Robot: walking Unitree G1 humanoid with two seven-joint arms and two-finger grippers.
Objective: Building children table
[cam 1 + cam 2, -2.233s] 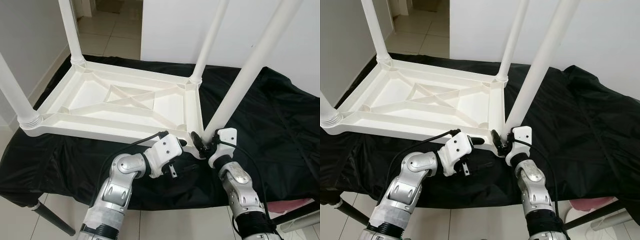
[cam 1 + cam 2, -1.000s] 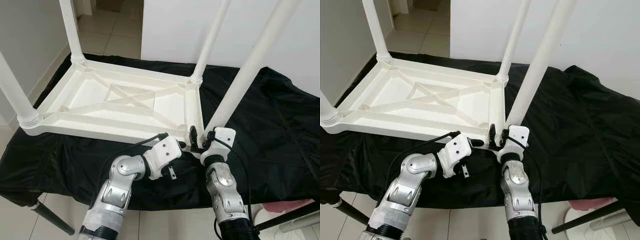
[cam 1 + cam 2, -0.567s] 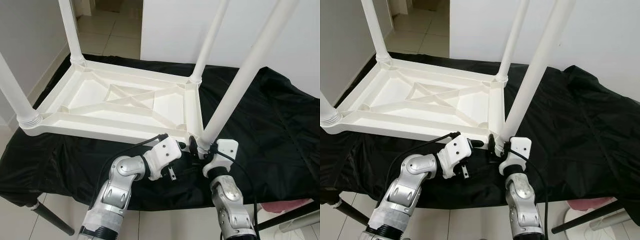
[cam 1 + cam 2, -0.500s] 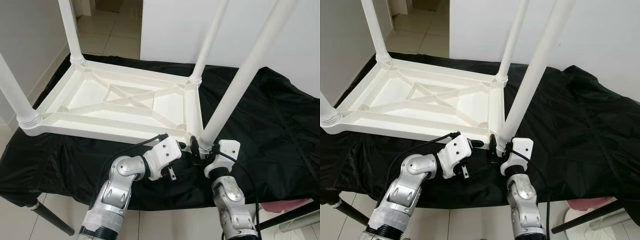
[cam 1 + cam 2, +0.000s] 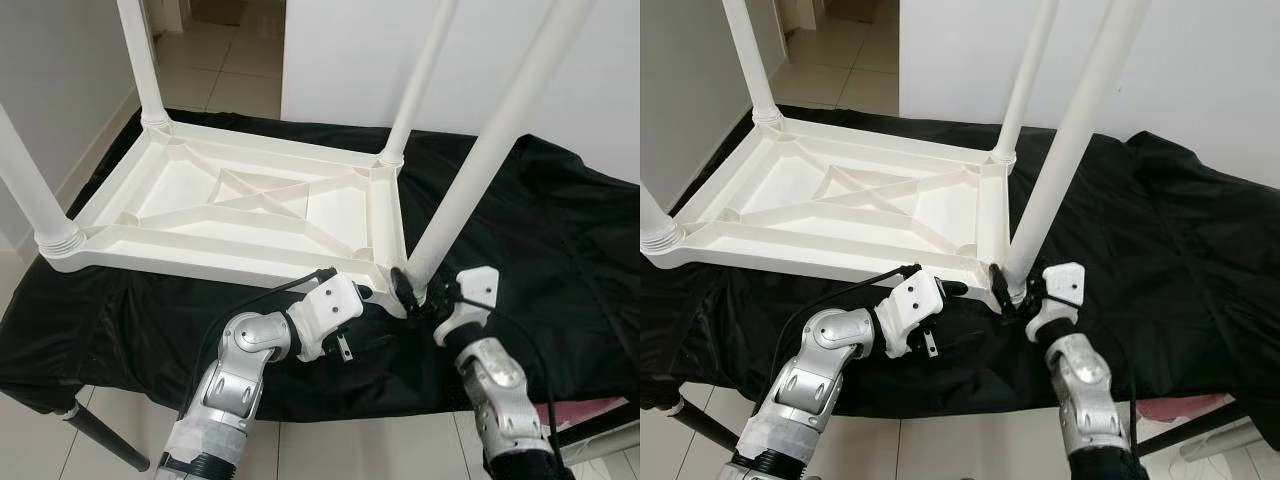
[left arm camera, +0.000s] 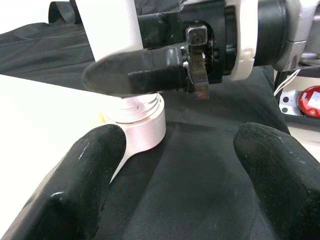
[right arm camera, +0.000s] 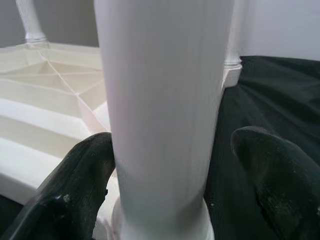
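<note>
The table [image 5: 240,205] lay upside down so the right gripper [image 5: 418,292], fingers spread around the near leg [image 5: 480,160], could twist it; the left gripper [image 5: 365,295] waited open alongside.

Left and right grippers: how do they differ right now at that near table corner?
The right gripper straddles the base of the near right leg, one finger touching, one apart. The left gripper sits beside the corner socket, fingers open around nothing. Both are open, low by the upturned table.
</note>
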